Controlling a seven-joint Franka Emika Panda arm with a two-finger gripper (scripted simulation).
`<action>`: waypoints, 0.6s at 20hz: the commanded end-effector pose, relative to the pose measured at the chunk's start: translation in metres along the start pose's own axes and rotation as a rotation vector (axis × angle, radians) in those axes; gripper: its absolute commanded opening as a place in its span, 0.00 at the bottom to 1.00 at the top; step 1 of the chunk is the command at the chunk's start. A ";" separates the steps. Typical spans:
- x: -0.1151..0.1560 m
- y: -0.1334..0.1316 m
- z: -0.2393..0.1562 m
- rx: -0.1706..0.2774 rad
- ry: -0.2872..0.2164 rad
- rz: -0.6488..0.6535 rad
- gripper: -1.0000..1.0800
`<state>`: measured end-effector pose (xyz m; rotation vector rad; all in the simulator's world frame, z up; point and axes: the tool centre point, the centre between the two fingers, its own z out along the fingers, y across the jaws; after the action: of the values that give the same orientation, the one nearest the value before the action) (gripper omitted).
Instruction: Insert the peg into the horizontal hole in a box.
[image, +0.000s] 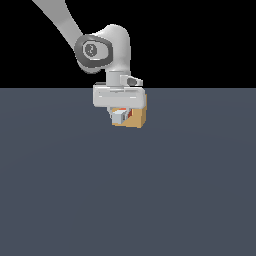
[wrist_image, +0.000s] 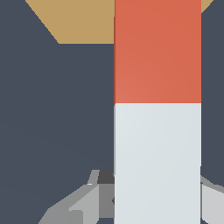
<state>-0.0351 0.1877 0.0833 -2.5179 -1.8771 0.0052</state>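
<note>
The peg fills much of the wrist view, its red-orange half toward the tan box and its white-grey half between my fingers. My gripper is shut on the peg's white-grey half. In the exterior view the peg's white-grey end faces the camera with a sliver of red behind it, right against the tan box. The red end reaches the box's face. The hole is hidden behind the peg.
The dark grey floor stretches flat around the box. The arm's hand hangs over the box and hides its top.
</note>
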 end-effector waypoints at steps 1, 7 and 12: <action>0.001 0.001 -0.003 -0.004 0.004 -0.003 0.00; 0.002 0.001 -0.002 -0.002 0.002 -0.002 0.00; 0.015 0.000 -0.002 -0.002 0.002 -0.002 0.00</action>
<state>-0.0321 0.1967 0.0837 -2.5168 -1.8786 0.0047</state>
